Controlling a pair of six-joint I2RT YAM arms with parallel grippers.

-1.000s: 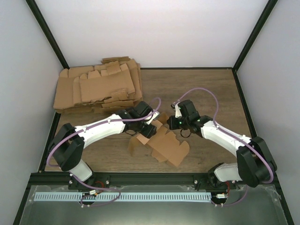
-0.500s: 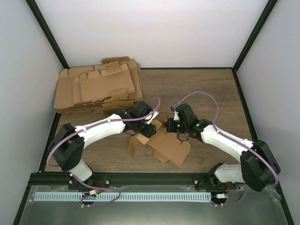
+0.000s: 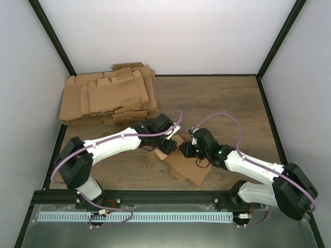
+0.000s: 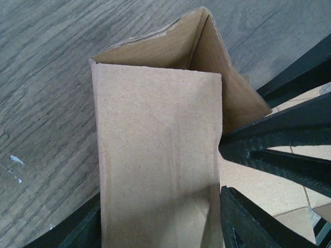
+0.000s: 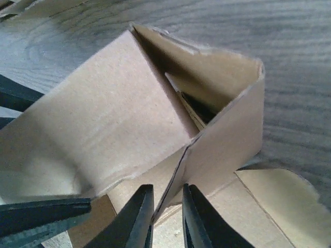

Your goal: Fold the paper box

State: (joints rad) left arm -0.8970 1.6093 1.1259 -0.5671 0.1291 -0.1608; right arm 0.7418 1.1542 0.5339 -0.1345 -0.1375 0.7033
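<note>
The paper box (image 3: 183, 161) lies partly folded on the tabletop (image 3: 222, 98), low and centre in the top view, between both arms. The right end effector (image 5: 166, 217) straddles one upright wall of it, fingers nearly together at the bottom of its wrist view. The left end effector (image 4: 160, 227) clamps a raised panel that fills that frame's centre. A pile of flat blanks (image 3: 108, 95) sits upper left.

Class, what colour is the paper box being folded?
Plain brown, unprinted cardboard; the paper box shows best in the left wrist view.
</note>
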